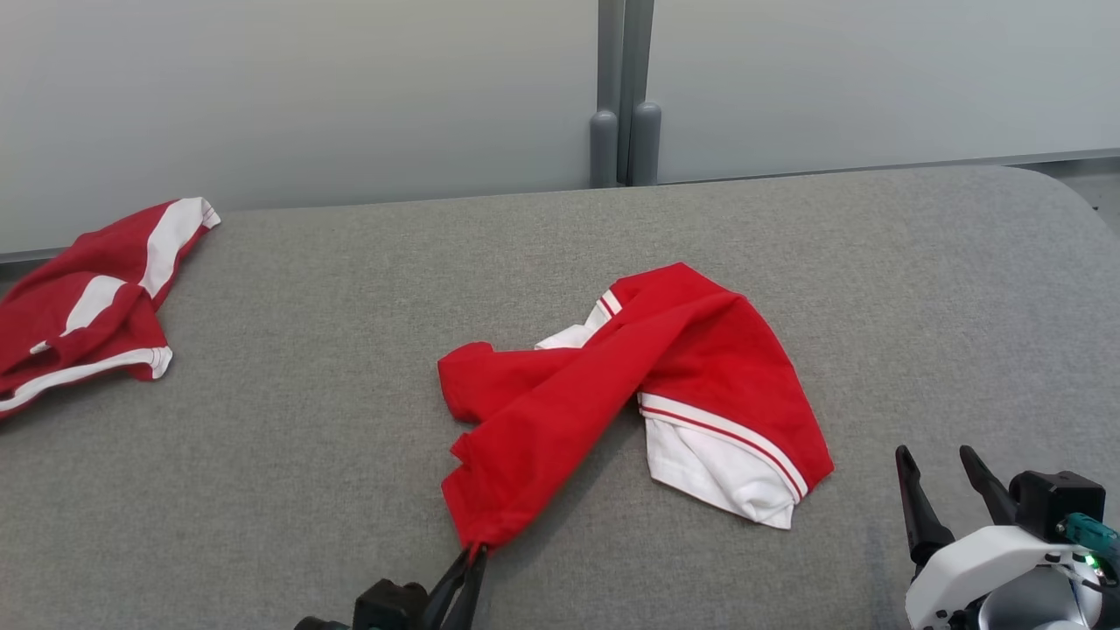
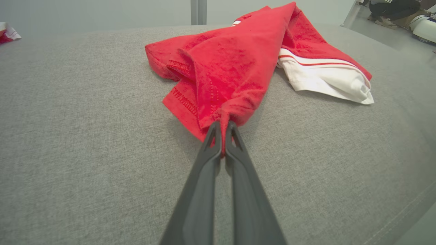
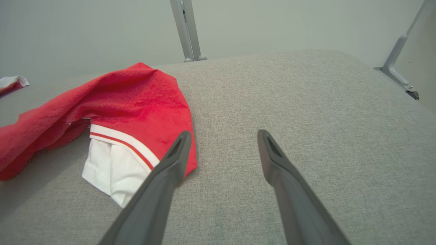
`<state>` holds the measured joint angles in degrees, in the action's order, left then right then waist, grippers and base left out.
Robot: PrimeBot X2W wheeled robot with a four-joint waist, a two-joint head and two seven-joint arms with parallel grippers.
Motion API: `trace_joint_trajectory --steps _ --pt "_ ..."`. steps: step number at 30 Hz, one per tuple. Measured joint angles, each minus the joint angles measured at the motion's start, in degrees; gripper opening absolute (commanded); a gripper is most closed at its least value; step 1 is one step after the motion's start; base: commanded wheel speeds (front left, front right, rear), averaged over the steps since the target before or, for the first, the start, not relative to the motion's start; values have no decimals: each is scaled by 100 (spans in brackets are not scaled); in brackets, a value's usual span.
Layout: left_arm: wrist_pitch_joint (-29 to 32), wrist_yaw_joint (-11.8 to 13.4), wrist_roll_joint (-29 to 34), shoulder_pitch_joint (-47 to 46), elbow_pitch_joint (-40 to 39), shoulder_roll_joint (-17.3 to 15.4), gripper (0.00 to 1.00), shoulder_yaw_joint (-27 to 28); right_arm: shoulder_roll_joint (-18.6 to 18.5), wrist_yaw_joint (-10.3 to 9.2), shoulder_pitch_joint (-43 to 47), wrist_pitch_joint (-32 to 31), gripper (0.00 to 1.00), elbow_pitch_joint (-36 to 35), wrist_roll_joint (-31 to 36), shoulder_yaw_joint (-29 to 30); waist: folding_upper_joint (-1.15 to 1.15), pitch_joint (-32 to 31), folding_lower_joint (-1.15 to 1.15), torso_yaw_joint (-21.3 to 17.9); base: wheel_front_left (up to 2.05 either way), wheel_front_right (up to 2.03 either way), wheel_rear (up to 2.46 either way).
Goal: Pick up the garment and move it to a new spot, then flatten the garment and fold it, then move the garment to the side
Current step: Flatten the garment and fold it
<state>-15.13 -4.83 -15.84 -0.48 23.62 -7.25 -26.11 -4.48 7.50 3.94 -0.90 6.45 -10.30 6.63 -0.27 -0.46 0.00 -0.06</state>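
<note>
Garment [image 1: 647, 385] bunched mid-surface [image 1: 262, 455], near corner pinched by left gripper [image 1: 477, 549]; right gripper [image 1: 934, 453] wide, empty, near right. Risk: small pinch could slip under pull, or cloth drags crumpled.

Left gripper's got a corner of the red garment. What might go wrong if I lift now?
1. The left gripper pinches only a bunched tip of the garment; the cloth may slip out under its weight.
2. The garment lies twisted, red folded over white; lifted by one corner it may stay tangled.
3. The right gripper stands open, apart from the cloth, giving no backup.
</note>
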Motion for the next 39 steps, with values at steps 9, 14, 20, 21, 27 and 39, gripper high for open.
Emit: trace_joint_trajectory --steps 9,14,20,21,27,39 --pt "0 -81 -86 -122 876 221 100 -166 14 0 -58 -1 100 43 0 -55 0 -43 0 43 0 0 0" --pt "0 -138 -178 -140 1046 233 100 -183 21 0 -59 57 100 78 -2 -23 0 -18 0 57 0 0 0" --pt "1 -180 -323 81 587 14 100 -48 45 0 -59 100 100 85 -2 34 0 6 0 76 0 0 0" --pt "1 -181 -377 111 455 -9 100 0 48 0 -59 101 100 85 -2 43 0 10 0 76 0 0 0" --pt "48 -166 -548 73 -122 -69 100 181 60 0 -65 108 100 93 -1 77 0 24 0 58 0 0 0" --pt "672 -165 -658 -1269 380 115 100 134 42 0 -231 89 100 108 9 -64 0 122 0 -215 0 0 0"
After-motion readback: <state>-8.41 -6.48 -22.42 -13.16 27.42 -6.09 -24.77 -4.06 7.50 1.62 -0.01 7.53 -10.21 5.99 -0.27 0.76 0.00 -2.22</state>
